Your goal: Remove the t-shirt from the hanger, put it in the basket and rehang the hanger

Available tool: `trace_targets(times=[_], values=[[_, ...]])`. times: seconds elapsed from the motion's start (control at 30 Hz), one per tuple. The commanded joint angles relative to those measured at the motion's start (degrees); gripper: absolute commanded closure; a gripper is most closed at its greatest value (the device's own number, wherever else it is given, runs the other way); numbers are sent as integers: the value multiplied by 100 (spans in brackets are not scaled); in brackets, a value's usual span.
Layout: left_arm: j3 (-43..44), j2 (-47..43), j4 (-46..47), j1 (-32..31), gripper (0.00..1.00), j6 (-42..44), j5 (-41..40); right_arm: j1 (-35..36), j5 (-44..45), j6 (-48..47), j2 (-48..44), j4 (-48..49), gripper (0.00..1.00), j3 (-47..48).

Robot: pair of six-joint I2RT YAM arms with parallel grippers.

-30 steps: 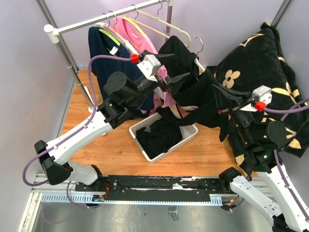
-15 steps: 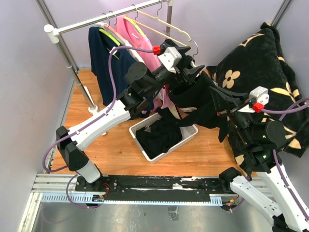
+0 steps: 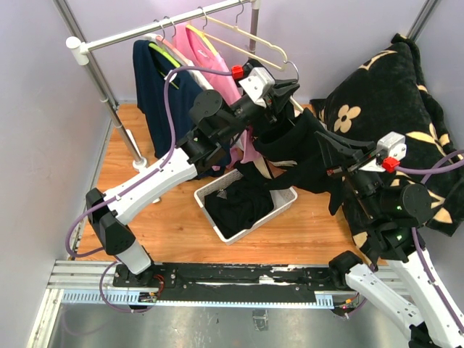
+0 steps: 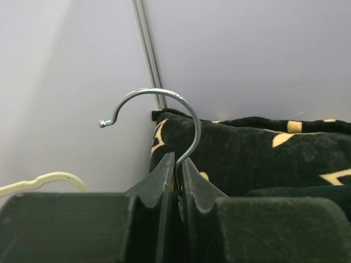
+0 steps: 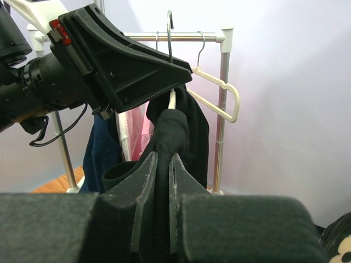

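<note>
A black t-shirt [image 3: 290, 148] is held clear of the rail on a hanger between my two arms. The hanger's metal hook [image 4: 164, 93] rises free above my left gripper [image 4: 177, 159], which is shut on the wire neck just below the curve. From above, the left gripper [image 3: 285, 90] sits at the top of the shirt, with the hook [image 3: 293, 69] beside it. My right gripper [image 5: 163, 156] is shut on a fold of the black t-shirt [image 5: 175, 126], just under the hanger's white neck [image 5: 172, 99]. In the top view the right gripper [image 3: 324, 145] meets the shirt from the right.
A clothes rail [image 3: 159, 27] at the back carries a navy garment [image 3: 156, 80], pink ones [image 3: 214, 61] and an empty cream hanger [image 3: 246, 43]. A white basket [image 3: 284, 201] of dark clothes stands under the shirt. A black flowered blanket [image 3: 391, 87] fills the right side.
My left arm swung right from the rail side to the hanger's hook, and its open jaws shut on the wire. The right gripper kept its hold and place.
</note>
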Motion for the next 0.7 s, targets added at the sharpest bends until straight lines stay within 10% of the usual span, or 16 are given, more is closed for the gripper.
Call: trace_targets(times=[0.0,0.13,0.37,0.67], values=[[219,32,9,-28,92,-40,70,111,-115,12,-91,419,99,64],[279,10,-8,-28,99,-164,-142,111,-82,-3,-41,211,95,168],[738,34,-296,40,100,-56,-1023,111,-34,-134,63,-488,32,476],[1456,87,-867,421,99,170,-868,107,204,-333,-238,-969,21,424]])
